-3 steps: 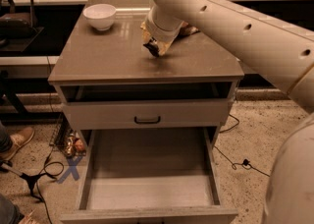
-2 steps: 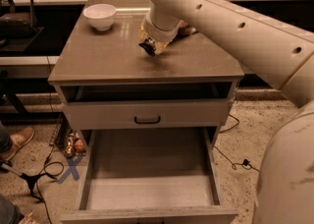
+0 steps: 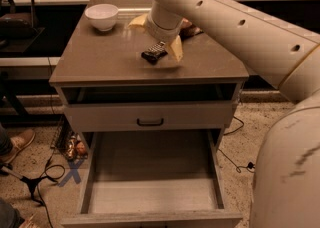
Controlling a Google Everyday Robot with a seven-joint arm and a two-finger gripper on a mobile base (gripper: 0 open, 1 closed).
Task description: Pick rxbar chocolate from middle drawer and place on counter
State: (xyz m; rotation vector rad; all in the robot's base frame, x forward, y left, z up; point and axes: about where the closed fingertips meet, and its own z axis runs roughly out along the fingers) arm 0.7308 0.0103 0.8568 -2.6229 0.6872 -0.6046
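The rxbar chocolate (image 3: 154, 53), a small dark bar with pale lettering, is just below the tip of my gripper (image 3: 164, 51), flat on the middle of the counter (image 3: 100, 62). My gripper is open and has let go of the bar. My big pale arm (image 3: 225, 17) reaches in from the upper right. The middle drawer (image 3: 150, 192) is pulled out at the bottom of the view and its pale floor is bare.
A white bowl (image 3: 102, 16) stands at the counter's back left. A yellow-brown bag (image 3: 189, 28) lies behind my arm at the back. A closed drawer front with a black handle (image 3: 150, 121) sits above the open drawer. Cables and a person's shoe (image 3: 17, 142) lie on the floor at left.
The gripper has stayed over the middle of the counter, shifting only slightly. The dark bar now shows more fully at its lower left.
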